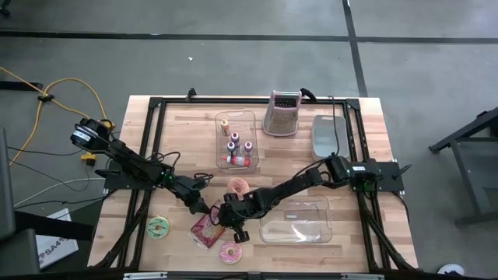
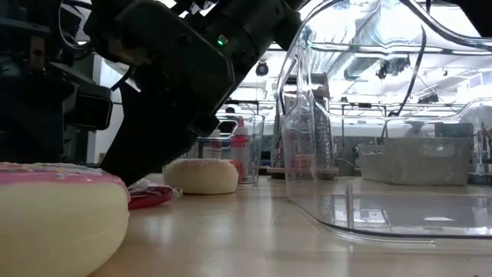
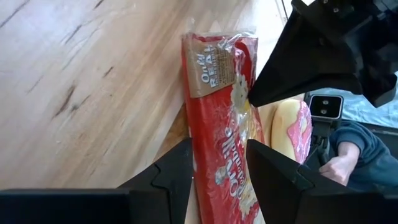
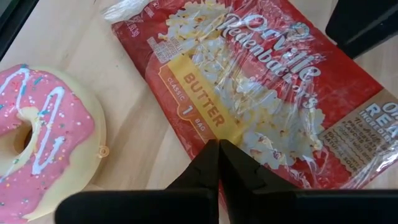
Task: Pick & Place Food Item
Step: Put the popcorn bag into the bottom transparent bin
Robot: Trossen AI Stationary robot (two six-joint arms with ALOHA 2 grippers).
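- The left tool (image 3: 217, 168) was seen part-open, its two fingers straddling one end of the popcorn bag (image 3: 224, 124); whether the pads actually gripped the bag could not be told.
- The right tool (image 4: 219, 163) was closed on the edge of the bag, pinching it.
- In the high view the bag (image 1: 207, 229) lay flat on the counter (image 1: 179, 132) toward 7 o'clock, with the left tool (image 1: 210, 211) at its 12 o'clock end.
- The bag's long axis was judged to run roughly from 1 to 7 o'clock, the printed side up.
- A pink-iced donut (image 1: 231, 252) lay just beside it at 5 o'clock; a clear bin (image 1: 299, 218) stood at 3 o'clock.
- The step was judged to be the grasp: next, a firm closing of the left tool on the bag's edge would be needed, the slippery wrap being liable to slide.
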